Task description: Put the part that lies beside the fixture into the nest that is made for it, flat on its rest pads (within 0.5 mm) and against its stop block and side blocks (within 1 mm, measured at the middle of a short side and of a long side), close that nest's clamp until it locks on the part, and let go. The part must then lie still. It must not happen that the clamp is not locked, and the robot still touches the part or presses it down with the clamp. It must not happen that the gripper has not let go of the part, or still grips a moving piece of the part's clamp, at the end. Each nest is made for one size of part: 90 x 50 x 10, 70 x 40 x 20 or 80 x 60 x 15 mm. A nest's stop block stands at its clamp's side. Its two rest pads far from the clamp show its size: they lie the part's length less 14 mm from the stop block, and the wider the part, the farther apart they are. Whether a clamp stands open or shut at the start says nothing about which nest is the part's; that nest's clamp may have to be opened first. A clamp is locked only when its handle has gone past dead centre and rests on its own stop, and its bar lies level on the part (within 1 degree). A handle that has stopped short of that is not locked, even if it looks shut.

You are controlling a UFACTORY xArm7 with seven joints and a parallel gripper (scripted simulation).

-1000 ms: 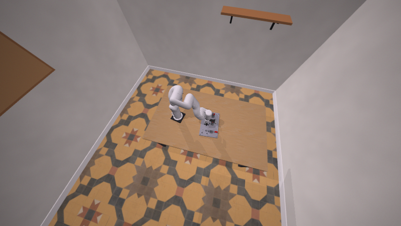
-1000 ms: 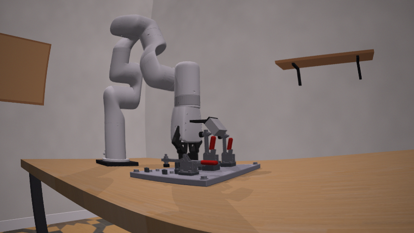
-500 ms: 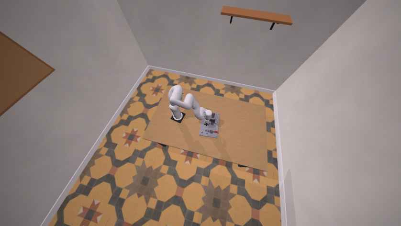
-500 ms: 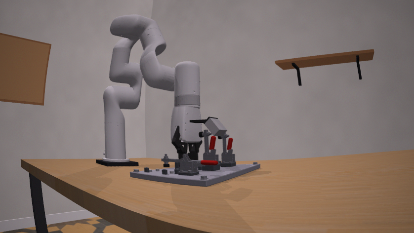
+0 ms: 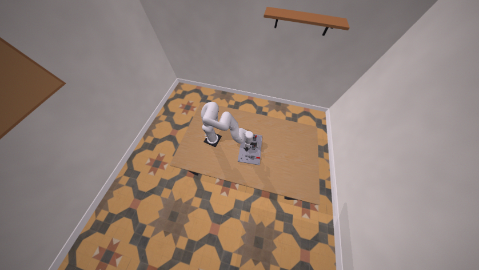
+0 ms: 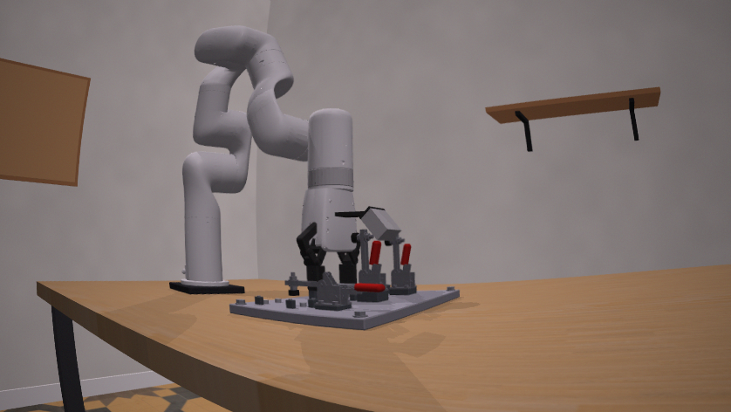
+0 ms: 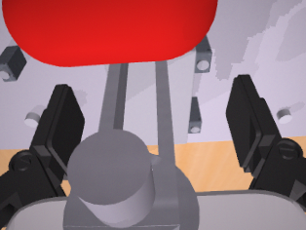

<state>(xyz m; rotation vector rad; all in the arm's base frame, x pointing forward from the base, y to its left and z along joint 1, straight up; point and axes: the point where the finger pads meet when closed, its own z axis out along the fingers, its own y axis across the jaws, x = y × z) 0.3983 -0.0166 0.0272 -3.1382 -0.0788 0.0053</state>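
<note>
The claw (image 5: 247, 148) (image 6: 331, 278) (image 7: 153, 97) stands wide open, holding nothing. Between its fingers, apart from both, the pale block (image 7: 182, 104) seems set in the middle nest; exact seating I cannot tell. That clamp's bar (image 6: 364, 258) (image 7: 166, 107) stands upright, so locking remains.

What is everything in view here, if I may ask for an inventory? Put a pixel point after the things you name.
table (image 5: 288, 150) (image 6: 563, 333) (image 7: 210, 168): one, wooden, on patterned floor (image 5: 214, 229) (image 6: 179, 398)
fixture plate (image 5: 243, 161) (image 6: 297, 319) (image 7: 263, 58): one, grey, on table
clamps (image 6: 332, 298) (image 7: 166, 117): three, grey, on plate
handles (image 5: 257, 157) (image 6: 369, 287) (image 7: 112, 29): three, red, on clamps
part (image 7: 181, 97): one, pale grey, below a clamp bar
blocks (image 6: 290, 303) (image 7: 202, 60): several, dark, on plate
shelf (image 5: 304, 18) (image 6: 572, 106): one, brown, on wall
panel (image 5: 23, 83) (image 6: 40, 122): one, brown, on wall
walls (image 5: 234, 50) (image 6: 409, 66): several, grey, around table
arm (image 5: 219, 123) (image 6: 225, 174): one, white, on table
tool (image 5: 247, 148) (image 6: 331, 281) (image 7: 153, 97): one, black-fingered, open around part
</note>
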